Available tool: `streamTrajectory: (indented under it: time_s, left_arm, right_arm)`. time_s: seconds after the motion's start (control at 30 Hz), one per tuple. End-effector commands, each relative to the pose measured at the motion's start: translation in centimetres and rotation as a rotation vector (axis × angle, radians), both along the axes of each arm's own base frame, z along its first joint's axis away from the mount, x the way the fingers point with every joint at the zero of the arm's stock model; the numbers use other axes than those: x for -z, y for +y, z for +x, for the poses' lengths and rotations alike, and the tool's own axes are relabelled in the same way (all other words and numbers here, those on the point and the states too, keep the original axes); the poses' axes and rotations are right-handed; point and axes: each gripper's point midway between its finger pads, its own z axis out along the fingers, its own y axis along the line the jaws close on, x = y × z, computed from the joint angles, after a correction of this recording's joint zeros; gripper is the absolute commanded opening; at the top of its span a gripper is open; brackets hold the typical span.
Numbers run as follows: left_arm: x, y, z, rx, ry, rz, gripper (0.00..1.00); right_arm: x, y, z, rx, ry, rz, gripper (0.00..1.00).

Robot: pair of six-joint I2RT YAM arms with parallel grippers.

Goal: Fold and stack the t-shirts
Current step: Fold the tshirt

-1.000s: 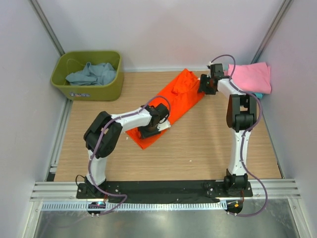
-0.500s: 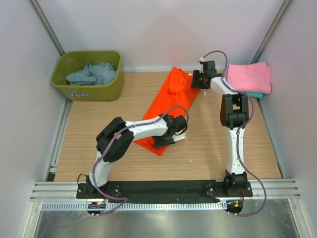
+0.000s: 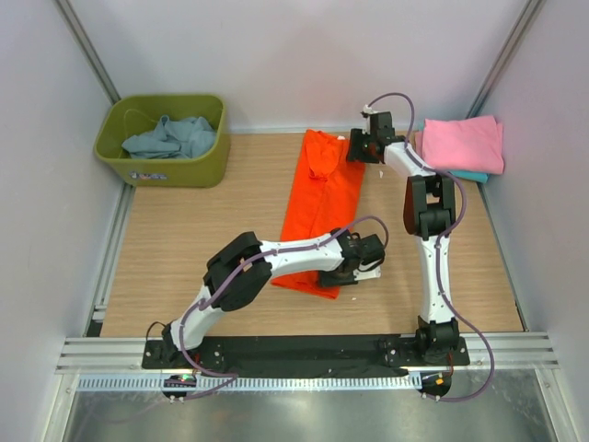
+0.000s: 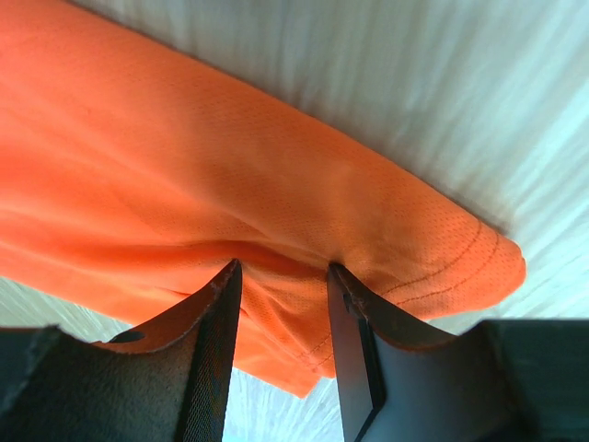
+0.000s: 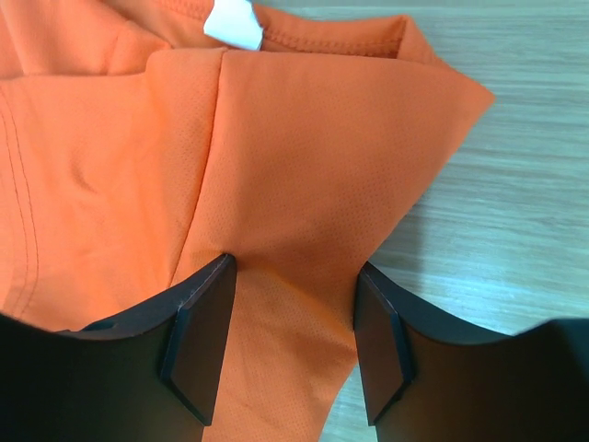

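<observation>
1. Stretching down the middle of the worktop [image 3: 202, 239] in the top view, the orange t-shirt [image 3: 317, 207] lies as a long, narrow strip. It is folded lengthwise and runs from the upper centre of the frame to the lower centre, its top end a little to the right of its bottom end.
2. Its colour is a bright, even orange. Both wrist views show a fine, pin-dotted knit and soft creases in the cloth.
3. The left fingers [image 4: 216, 322] are part open on the strip's lower end. In the left wrist view the cloth puckers between them, just beside a rounded corner with two rows of hem stitching.
4. The right fingers [image 5: 198, 322] are part open on the upper end. In the right wrist view layered cloth passes between them, a pointed fold sticks out toward the upper right, and a white label [image 5: 232, 23] sits at the top edge by the neckline.
5. At the upper right of the top view a pink t-shirt [image 3: 465, 143] lies folded flat on a teal t-shirt [image 3: 476, 175], of which only an edge shows.
6. At the upper left a blue-grey t-shirt [image 3: 175, 136] sits crumpled inside an olive-green tub [image 3: 166, 173].
</observation>
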Motion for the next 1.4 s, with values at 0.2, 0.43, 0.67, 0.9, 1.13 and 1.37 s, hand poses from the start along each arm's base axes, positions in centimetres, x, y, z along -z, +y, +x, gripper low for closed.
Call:
streamTrajectory:
  time_s: [0.2,0.43,0.67,0.9,1.13,1.37]
  left_arm:
    - [2.3,-4.6,-2.4,0.046,0.036,-0.05,0.44]
    - [3.0,-6.2,-2.2,0.061,0.018,-0.052,0.44]
    - [3.0,-7.3,-1.0,0.068,-0.036,-0.063,0.45]
    - [2.7,-7.7,-0.5,0.077,-0.073,-0.061,0.45]
    - [-4.4,-7.8,0.2,0.115,-0.194,-0.139,0.58]
    - [-12.5,-5.3,-0.2,0.11,-0.245,-0.255,0.7]
  right_arm:
    - [-1.4,2.5,2.3,-0.057,-0.068,0.08,0.58]
    - [-1.7,3.5,2.6,-0.093,-0.076,0.117,0.58]
    - [-3.1,4.8,2.9,-0.146,-0.122,0.126,0.59]
    - [-6.8,3.8,3.2,-0.155,-0.199,0.032,0.6]
    - [-14.8,-2.7,1.8,-0.004,-0.281,-0.095,0.62]
    - [-20.8,-9.4,-4.8,0.156,-0.27,-0.071,0.63]
